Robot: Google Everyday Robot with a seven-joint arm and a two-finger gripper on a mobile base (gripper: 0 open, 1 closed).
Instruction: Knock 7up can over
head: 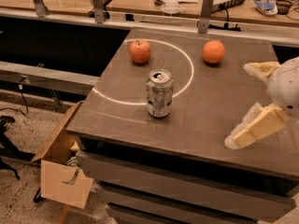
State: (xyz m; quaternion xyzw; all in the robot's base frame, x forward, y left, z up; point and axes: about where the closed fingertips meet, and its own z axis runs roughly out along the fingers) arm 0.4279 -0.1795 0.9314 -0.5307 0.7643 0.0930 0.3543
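Silvery aluminium with green markings, the 7up can stands upright near the front-middle of the grey table. We see its pull-tab top facing straight up, so its long axis is vertical and it points at the ceiling. Its base sits on, or just beside, the front arc of the white circle marked on the tabletop. Nothing touches it. The apple lies behind it and a little to the left in the camera view, and the orange lies behind it to the right. Both are well apart from the can.

Further out, the gripper hangs at the right edge of the view, over the right side of the table and slightly nearer the front than the can. We read its two cream fingers as spread apart, with nothing held between them. From the gripper, the can lies to the left across a bare stretch of tabletop, with no fruit in between.

We judge that a sideways sweep leftward, striking the can's upper half, would tip that vertical axis down onto the table. A low push would more likely slide it toward the left edge, above the cardboard box on the floor
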